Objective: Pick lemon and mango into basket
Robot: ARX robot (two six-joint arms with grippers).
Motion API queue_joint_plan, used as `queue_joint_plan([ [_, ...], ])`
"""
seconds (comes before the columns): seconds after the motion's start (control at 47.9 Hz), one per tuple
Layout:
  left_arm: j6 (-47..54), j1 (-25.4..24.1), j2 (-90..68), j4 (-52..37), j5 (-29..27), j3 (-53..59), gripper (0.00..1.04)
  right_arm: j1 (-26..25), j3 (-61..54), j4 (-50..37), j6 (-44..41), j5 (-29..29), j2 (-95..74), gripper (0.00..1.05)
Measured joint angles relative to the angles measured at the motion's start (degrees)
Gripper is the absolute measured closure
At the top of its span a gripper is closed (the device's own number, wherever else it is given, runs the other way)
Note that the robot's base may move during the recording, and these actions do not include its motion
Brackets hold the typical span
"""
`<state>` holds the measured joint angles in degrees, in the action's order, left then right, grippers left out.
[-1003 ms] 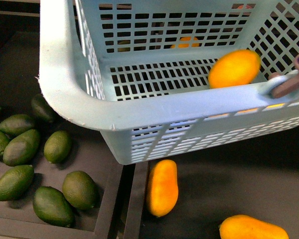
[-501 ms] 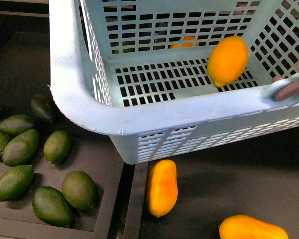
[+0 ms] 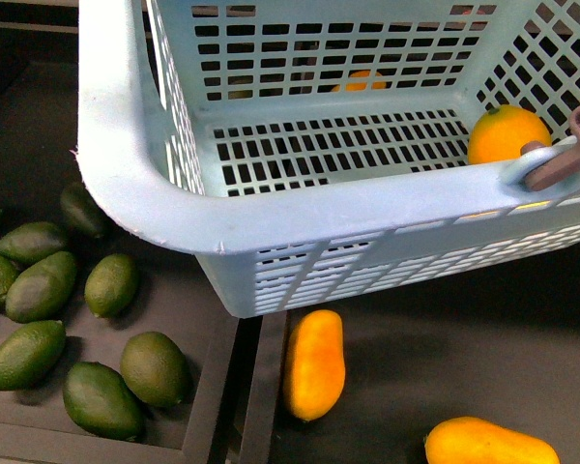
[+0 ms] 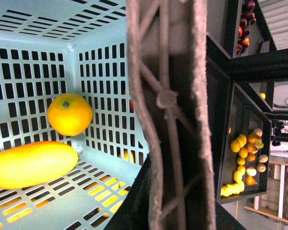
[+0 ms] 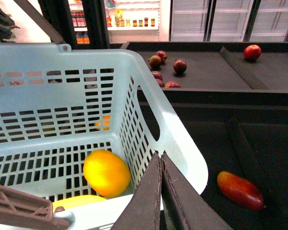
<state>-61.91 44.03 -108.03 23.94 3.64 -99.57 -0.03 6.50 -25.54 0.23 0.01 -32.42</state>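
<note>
The lemon and one mango lie in the basket, two mangoes outside; right pincer together, left pincer unclear.

Dark green avocados cluster in a black tray at eight o'clock; a reddish oblong fruit lies alone on a dark shelf.

Your right pincer has its fingers pressed flat together. Your left pincer shows only a ribbed finger close up, so its grip is unclear.
</note>
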Motion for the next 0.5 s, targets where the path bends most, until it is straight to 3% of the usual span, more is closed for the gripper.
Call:
queue_joint_plan([
  [0.501,-0.04,0.0,0.0,0.0,0.0,0.0,1.0,0.0,-4.26,6.95,-0.02,0.02,11.23,1.03],
])
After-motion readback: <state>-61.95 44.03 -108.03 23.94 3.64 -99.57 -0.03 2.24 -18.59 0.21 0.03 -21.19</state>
